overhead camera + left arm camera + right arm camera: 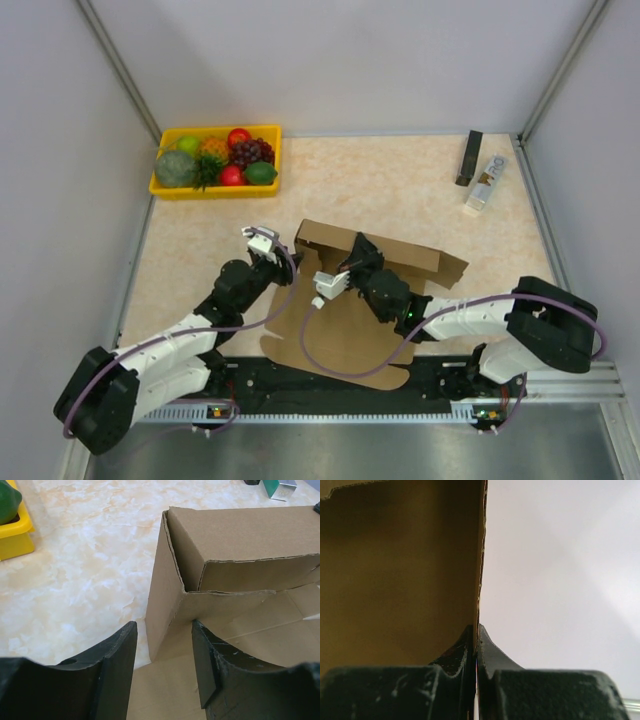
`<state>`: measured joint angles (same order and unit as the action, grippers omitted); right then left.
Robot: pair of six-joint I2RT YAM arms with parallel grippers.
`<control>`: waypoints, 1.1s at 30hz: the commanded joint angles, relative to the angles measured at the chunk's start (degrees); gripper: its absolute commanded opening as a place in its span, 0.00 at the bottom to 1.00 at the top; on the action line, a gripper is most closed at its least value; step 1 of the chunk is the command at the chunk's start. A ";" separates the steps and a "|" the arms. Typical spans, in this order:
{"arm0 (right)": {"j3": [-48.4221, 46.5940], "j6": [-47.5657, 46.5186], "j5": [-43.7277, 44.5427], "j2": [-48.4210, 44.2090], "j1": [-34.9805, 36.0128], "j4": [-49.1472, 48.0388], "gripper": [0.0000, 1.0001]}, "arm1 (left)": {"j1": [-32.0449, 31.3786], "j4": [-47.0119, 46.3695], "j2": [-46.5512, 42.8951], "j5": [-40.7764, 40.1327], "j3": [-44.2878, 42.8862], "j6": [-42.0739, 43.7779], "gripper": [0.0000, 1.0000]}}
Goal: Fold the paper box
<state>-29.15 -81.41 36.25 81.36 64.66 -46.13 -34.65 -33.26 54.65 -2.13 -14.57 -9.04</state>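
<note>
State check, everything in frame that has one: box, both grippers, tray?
paper box: partly folded, back and left side walls raised, front panels flat on the table.
left gripper: open, jaws either side of the raised side wall, not clamped.
right gripper: shut on a panel edge of the paper box.
yellow tray: filled with fruit, far left corner.
</note>
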 commanded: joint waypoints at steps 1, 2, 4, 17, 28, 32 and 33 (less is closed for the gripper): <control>0.84 2.57 -4.17 2.13 3.27 8.95 0.00 | 0.11 -7.44 -1.83 -0.15 -0.55 -0.28 0.53; 1.37 2.57 -3.91 2.31 3.28 8.86 0.00 | 0.11 -6.31 -2.09 -1.20 -0.81 -1.41 0.52; 1.81 3.62 -3.47 2.05 3.27 10.00 0.00 | 0.11 -5.60 -3.32 -2.17 -0.73 -2.82 0.53; -3.35 13.45 -2.84 -1.99 3.89 16.40 0.18 | 0.29 -7.52 -0.70 -1.74 -1.69 -5.29 0.53; -18.40 26.40 -11.81 -1.48 -2.70 34.18 0.35 | 0.20 -10.34 0.63 0.90 -1.17 -4.59 0.40; -17.97 23.58 -10.86 1.59 -2.53 29.45 0.16 | 0.29 -9.99 0.54 0.29 -1.16 -4.06 0.40; -17.62 22.97 -10.50 1.87 -2.53 28.91 0.13 | 0.20 -9.73 0.89 0.02 -1.16 -4.06 0.41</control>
<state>-45.78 -57.98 27.66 80.55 62.17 -15.94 -34.59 -39.97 56.05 -2.13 -14.37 -13.56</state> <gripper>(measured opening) 0.188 0.404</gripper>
